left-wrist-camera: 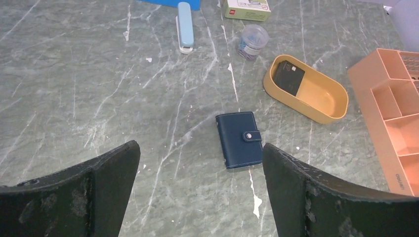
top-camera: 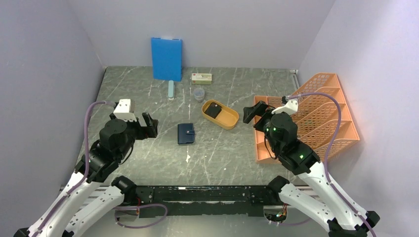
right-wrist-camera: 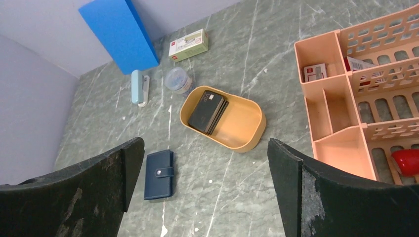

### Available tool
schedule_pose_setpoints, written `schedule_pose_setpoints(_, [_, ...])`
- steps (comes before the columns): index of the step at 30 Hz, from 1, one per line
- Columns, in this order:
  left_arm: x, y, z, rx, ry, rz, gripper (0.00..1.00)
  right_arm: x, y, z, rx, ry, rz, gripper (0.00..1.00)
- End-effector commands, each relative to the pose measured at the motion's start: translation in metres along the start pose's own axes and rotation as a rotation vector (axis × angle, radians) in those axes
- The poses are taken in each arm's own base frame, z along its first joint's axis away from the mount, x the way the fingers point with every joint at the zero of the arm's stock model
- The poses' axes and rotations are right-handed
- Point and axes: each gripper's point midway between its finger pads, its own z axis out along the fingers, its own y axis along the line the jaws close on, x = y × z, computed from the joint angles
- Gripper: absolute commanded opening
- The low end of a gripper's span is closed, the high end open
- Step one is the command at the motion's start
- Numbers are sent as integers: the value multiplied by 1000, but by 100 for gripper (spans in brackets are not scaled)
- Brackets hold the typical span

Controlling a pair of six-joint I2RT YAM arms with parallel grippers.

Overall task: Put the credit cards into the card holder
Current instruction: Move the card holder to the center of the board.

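The left gripper (top-camera: 150, 125) and right gripper (top-camera: 250, 113) both hang wide open and empty, the closed card holder (top-camera: 186, 133) lying on the table (top-camera: 222, 153) between them, the cards (top-camera: 213, 109) stacked in the tray (top-camera: 231, 122) nearby.

One each — card holder (top-camera: 186, 133), oval tray (left-wrist-camera: 321, 96), card stack (right-wrist-camera: 207, 111), stapler (left-wrist-camera: 185, 19).

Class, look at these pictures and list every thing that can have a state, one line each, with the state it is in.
card holder, closed, clasp fastened, lying flat on the table
credit cards, stacked at one end of the yellow tray, none in the card holder yet
left pincer, open, empty
right pincer, open, empty
blue board, standing upright
stapler, shut, lying flat
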Motion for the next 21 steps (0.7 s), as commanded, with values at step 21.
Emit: schedule_pose_setpoints(21, [-2,-16,-6,116,-38,18,98,-22,53,-41,-371,-11,-117,100])
